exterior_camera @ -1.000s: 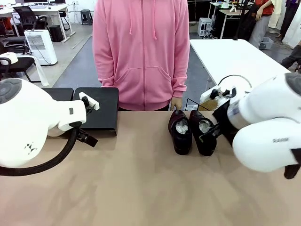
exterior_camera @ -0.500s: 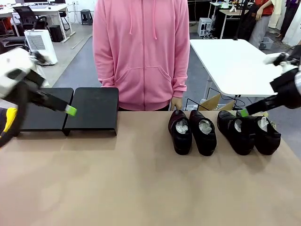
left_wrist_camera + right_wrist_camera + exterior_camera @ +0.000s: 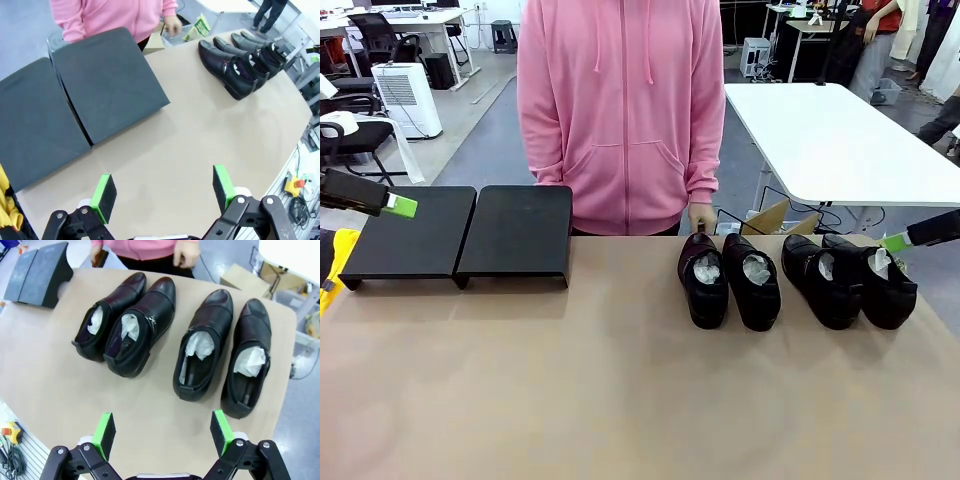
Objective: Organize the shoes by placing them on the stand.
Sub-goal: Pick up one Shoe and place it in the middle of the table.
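Observation:
Four glossy black shoes stuffed with white paper stand in a row at the table's far right: one pair [image 3: 705, 278] [image 3: 752, 280] and a second pair [image 3: 820, 280] [image 3: 882, 287]. The stand is two low black platforms [image 3: 520, 232] [image 3: 410, 238] side by side at the far left, with nothing on them. My left gripper [image 3: 163, 192] is open high over the table, the stand [image 3: 107, 85] ahead of it; its green fingertip [image 3: 400, 205] hangs over the left platform. My right gripper [image 3: 162, 432] is open above the near side of the shoes [image 3: 205, 342] [image 3: 142, 325]; its fingertip [image 3: 895, 241] is beside the rightmost shoe.
A person in a pink hoodie [image 3: 620, 110] stands at the far edge, one hand [image 3: 701, 216] just behind the left pair. A yellow object [image 3: 330, 262] lies at the left edge. A white table [image 3: 830, 130] and a cardboard box [image 3: 770, 218] are behind.
Both arms have swung out from in front of the camera to the picture's sides, uncovering the stand and the right pair of shoes. The shoes have not moved.

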Controlling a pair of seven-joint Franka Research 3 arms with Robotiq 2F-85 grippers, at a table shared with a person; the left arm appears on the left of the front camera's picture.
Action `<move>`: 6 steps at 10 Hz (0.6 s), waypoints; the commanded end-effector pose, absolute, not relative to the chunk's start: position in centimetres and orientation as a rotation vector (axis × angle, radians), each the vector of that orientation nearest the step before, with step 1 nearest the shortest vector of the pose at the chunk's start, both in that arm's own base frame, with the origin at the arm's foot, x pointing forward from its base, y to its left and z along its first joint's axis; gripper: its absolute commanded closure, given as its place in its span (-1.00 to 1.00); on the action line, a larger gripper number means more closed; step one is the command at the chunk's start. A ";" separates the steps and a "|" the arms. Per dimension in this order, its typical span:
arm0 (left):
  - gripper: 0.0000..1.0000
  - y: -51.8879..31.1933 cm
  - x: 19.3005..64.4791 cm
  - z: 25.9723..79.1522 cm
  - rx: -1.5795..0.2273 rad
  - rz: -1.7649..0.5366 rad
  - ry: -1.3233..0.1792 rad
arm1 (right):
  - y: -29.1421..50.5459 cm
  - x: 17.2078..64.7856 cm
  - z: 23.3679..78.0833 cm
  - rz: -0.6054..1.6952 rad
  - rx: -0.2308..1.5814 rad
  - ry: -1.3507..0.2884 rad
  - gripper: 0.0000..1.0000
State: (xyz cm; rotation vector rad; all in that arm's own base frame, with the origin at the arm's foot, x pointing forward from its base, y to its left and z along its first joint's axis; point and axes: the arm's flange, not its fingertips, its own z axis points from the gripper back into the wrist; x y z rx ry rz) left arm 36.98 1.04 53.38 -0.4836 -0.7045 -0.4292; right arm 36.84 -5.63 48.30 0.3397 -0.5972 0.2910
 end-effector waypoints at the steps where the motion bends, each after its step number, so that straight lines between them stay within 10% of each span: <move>1: -1.00 0.1 37.3 52.6 -0.503 -0.438 -0.694 | -5.6 37.5 48.5 0.271 0.372 -0.571 -1.00; 6: -1.00 1.0 37.0 53.4 -0.484 -0.429 -0.704 | -5.6 36.8 48.3 0.291 0.340 -0.597 -1.00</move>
